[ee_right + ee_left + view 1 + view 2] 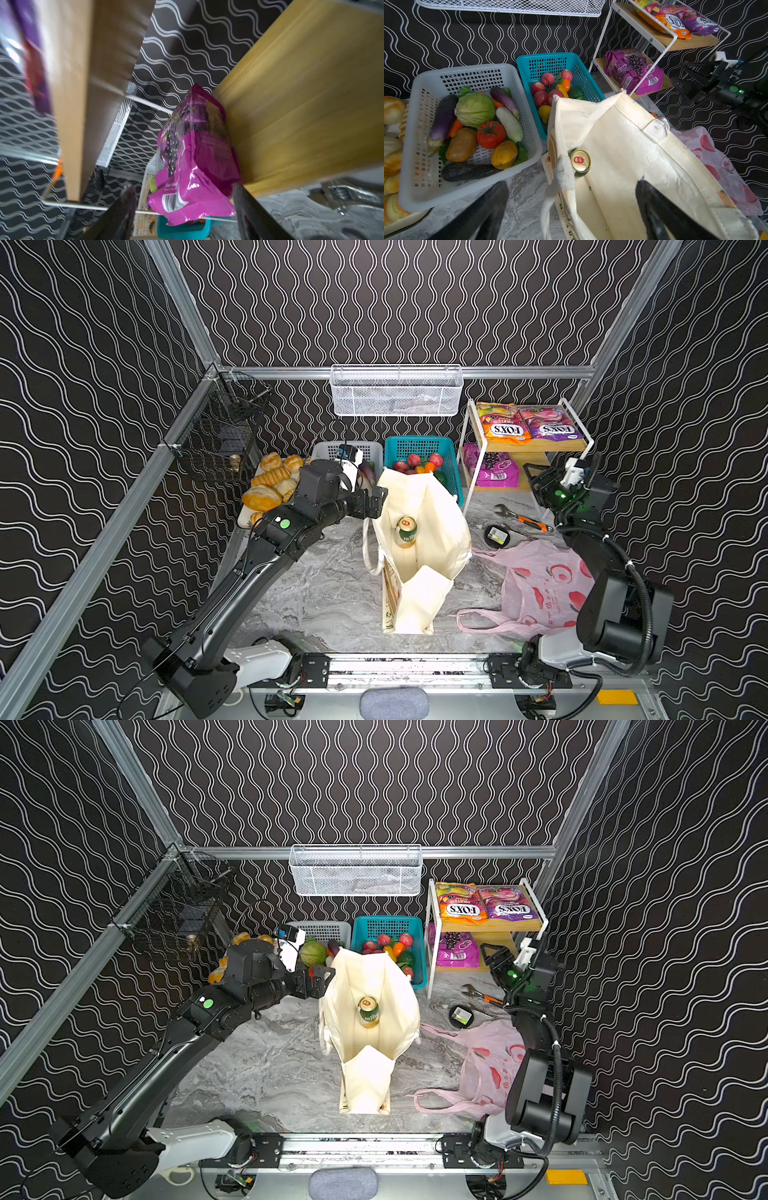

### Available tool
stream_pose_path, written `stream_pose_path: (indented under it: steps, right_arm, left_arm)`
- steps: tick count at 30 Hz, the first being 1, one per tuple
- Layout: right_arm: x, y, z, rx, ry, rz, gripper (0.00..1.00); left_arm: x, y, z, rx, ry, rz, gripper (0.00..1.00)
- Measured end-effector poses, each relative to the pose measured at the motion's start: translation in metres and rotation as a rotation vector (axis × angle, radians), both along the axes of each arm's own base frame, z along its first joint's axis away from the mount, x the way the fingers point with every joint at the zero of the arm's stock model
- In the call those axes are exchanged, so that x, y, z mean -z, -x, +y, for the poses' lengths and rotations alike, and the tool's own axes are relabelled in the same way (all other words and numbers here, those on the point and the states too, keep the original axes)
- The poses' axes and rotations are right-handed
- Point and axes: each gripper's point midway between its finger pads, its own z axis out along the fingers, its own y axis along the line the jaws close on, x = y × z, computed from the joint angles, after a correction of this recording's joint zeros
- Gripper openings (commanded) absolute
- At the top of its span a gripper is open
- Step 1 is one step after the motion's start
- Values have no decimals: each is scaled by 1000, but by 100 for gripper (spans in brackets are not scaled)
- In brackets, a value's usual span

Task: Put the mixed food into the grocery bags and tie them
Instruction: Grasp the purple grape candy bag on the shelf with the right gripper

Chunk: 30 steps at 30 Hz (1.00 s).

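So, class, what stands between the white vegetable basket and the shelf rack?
The teal basket, flanked by the white vegetable basket and the shelf rack; the left wrist view shows it clearly.

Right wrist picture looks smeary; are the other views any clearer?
Right wrist view: smeared, shelf boards streaked, the purple grape-print snack pouch least blurred. Left wrist view: crisp on the green drink can, edges bowed. Both top views: sharp, evenly lit.

Bright even light, soft shadows, sharp top views, motion-blurred right wrist view
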Motion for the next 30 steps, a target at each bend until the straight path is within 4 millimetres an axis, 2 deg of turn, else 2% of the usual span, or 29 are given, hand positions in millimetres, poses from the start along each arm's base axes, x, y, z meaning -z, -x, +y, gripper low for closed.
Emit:
stream_pose_path:
  steps: [4, 10, 13, 15, 19, 22, 26, 28, 30]
  right_arm:
    - [18, -8, 6, -9, 13, 27, 72]
    - [25, -17, 17, -21, 16, 19, 65]
    - [33, -19, 15, -13, 24, 36, 51]
    - [39, -19, 13, -7, 38, 53, 38]
    - [39, -14, 10, 16, 79, 62, 19]
    - [28, -6, 1, 57, 121, 46, 18]
    - [21, 4, -21, 156, 166, 60, 18]
    - [22, 11, -29, 187, 179, 71, 21]
    - [26, 15, -27, 169, 188, 85, 30]
  left_arm:
    - [1, 1, 2, -5, -4, 3, 99]
    - [-1, 4, 5, -12, -8, 2, 99]
    - [1, 5, 7, -17, -15, 9, 99]
    - [1, 5, 7, -18, -16, 10, 99]
    - [3, 5, 7, -23, -7, 16, 99]
    - [4, 5, 7, -26, -2, 24, 99]
    - [6, 4, 5, -24, -1, 30, 99]
    - [5, 4, 5, -23, 2, 31, 99]
    - [4, 4, 5, -25, 13, 29, 99]
